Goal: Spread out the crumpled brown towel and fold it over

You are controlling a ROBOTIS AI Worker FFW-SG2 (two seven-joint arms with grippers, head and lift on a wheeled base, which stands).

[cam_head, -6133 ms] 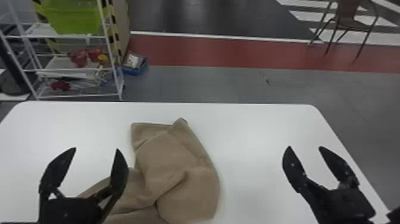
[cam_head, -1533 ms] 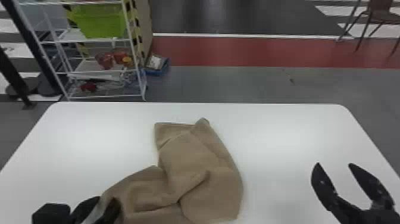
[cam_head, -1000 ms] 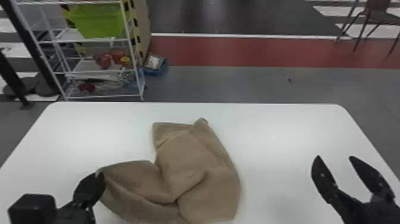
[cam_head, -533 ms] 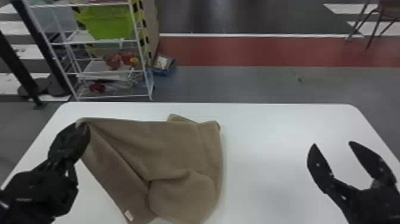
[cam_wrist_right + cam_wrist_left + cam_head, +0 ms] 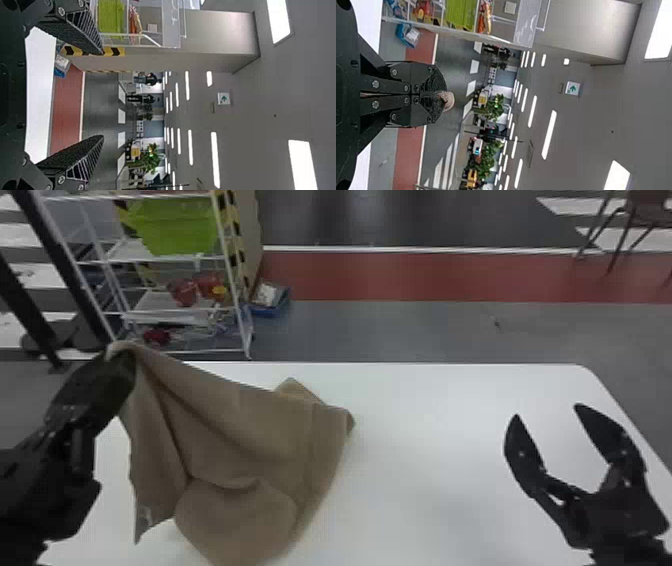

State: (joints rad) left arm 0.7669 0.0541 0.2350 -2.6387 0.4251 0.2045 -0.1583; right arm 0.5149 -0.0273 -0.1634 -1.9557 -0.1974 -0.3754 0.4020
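Observation:
At the left of the head view, my left gripper (image 5: 119,357) is shut on one corner of the brown towel (image 5: 240,430), holding it raised. From there the cloth slopes down to the right in folds, its lower part on the white table (image 5: 425,490). A small pale tag hangs near its lower left edge. In the left wrist view, a bit of towel (image 5: 448,100) pokes out between the closed tips of my left gripper (image 5: 442,99). My right gripper (image 5: 546,410) stands open over the table's right side, apart from the towel; in the right wrist view my right gripper (image 5: 103,95) has nothing between its fingers.
Beyond the table's far left edge stands a white wire shelf (image 5: 247,315) with a green bin (image 5: 172,227). A blue box (image 5: 270,301) lies on the floor beside it. A brown chair (image 5: 645,207) is at the far right.
My left gripper has closed on the towel and lifted its corner up and away from me, drawing more cloth off the table. The right gripper stays open, with little shift in the view.

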